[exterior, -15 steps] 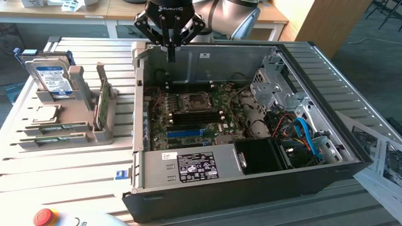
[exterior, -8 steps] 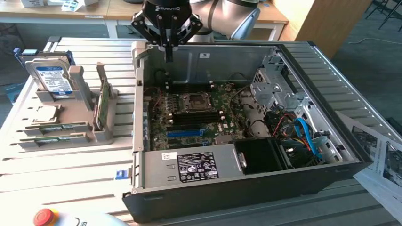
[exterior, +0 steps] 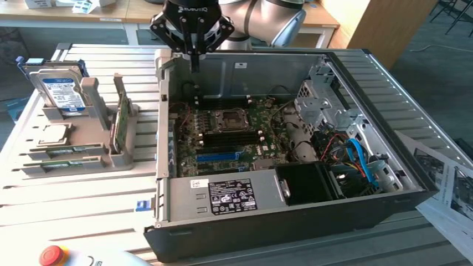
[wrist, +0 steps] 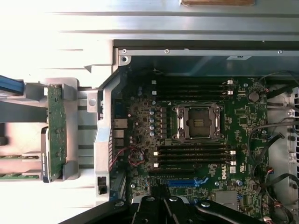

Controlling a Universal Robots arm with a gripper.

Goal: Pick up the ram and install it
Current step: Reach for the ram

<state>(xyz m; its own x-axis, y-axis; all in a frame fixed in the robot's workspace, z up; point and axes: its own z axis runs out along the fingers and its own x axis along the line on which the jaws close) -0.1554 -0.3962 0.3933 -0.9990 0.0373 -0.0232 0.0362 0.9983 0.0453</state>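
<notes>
Exterior view: gripper (exterior: 196,62) hangs over the back edge of the open computer case (exterior: 164,138), fingers pressed together, holding nothing. Ram (exterior: 119,124) stands on edge in the grey rack (exterior: 92,91) just beside the case, untouched. Risk, as I judge it: a descent with shut fingers would strike the stick's top edge or clip the case wall rather than straddle it.

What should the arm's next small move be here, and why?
Probably a sideways shift toward the exterior view's left, bringing the gripper above the ram. The gripper is shut and holds nothing, and it hangs over the back corner of the open computer case. The ram stands on edge in the grey holder beside the case, not yet picked up.
</notes>
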